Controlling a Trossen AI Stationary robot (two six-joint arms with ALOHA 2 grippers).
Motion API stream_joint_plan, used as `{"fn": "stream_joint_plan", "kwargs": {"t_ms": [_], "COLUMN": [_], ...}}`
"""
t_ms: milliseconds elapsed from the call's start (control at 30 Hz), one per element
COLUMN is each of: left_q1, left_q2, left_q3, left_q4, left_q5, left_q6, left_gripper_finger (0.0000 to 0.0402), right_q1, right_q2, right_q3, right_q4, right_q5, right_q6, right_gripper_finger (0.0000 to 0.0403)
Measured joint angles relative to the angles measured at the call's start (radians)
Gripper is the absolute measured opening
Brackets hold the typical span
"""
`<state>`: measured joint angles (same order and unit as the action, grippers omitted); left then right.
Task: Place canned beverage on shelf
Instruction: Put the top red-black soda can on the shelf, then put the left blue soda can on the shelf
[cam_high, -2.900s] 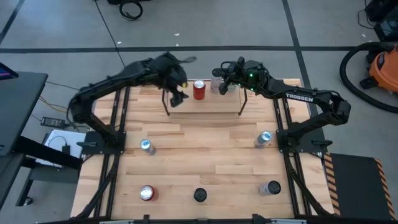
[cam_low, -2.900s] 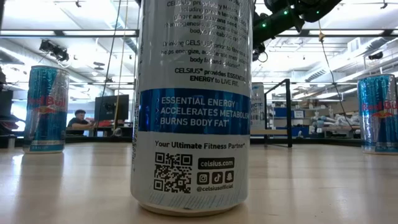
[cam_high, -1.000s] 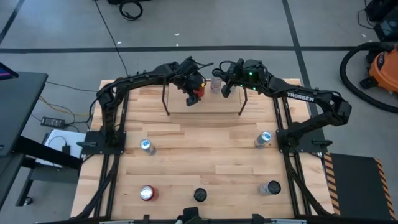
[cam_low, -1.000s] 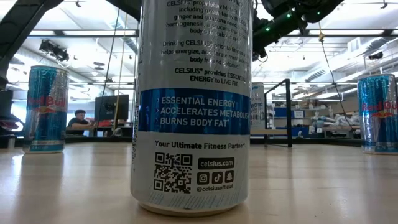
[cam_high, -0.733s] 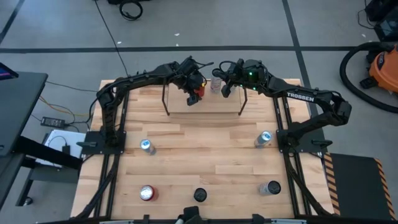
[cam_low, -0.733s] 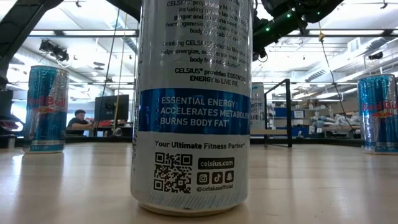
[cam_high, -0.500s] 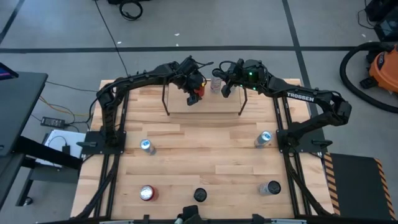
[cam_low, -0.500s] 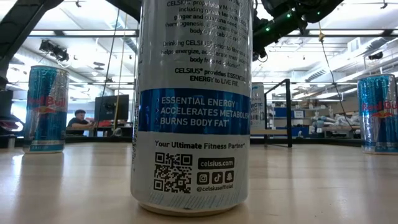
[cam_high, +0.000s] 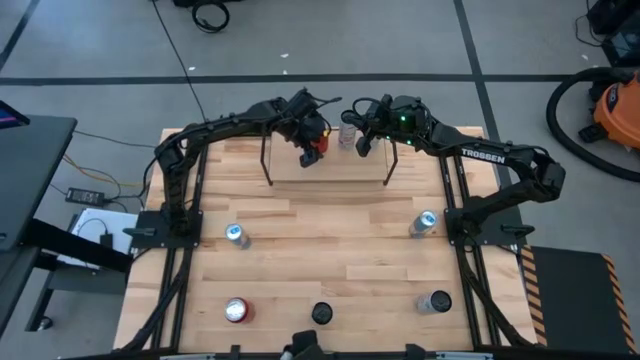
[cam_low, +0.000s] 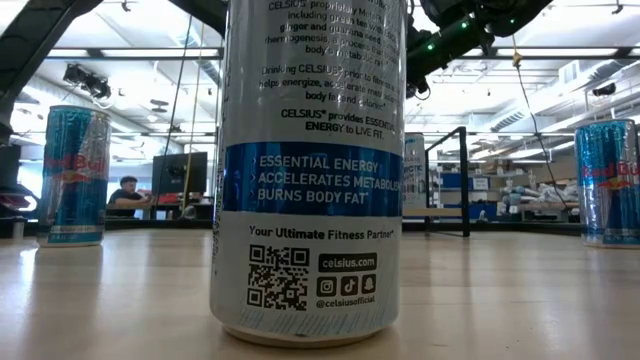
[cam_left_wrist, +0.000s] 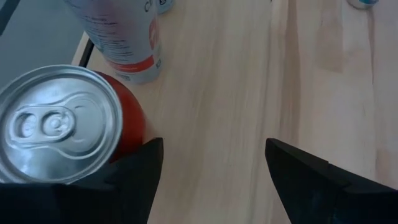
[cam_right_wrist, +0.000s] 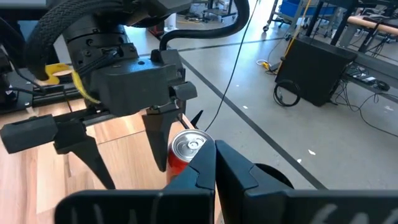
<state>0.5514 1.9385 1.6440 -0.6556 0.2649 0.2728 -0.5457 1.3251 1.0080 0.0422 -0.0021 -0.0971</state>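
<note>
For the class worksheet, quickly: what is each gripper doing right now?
Left gripper: fingers open, beside the red can on the shelf, holding nothing.
Right gripper: shut, holding nothing.

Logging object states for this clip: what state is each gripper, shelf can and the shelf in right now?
left gripper: open, nothing between its fingers
right gripper: shut, empty, near the shelf
red can: upright, unopened, beside one left finger, not gripped
white can: upright beside the red can
shelf: carries both cans
</note>
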Motion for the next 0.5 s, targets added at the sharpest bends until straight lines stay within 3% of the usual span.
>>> {"fn": "stream_joint_plan", "kwargs": {"t_ms": [267,500], "left_q1": [-0.006,-0.003], "left_q2": [-0.026,-0.120], "left_q3": [0.000,0.001], "left_q4": [-0.011,-0.123], "left_q5": [0.000,0.000], "left_q6": [0.001,0.000], "left_gripper_finger": [0.0291,0.0291], "right_q1": [0.000,0.000], "right_q2": [0.000,0.000], "right_q3": [0.000,0.000], "right_q4": [0.000,0.000], "right_q5": [0.000,0.000], "right_q6": [0.000,0.000], "right_gripper_finger": [0.0009,0.0009]}}
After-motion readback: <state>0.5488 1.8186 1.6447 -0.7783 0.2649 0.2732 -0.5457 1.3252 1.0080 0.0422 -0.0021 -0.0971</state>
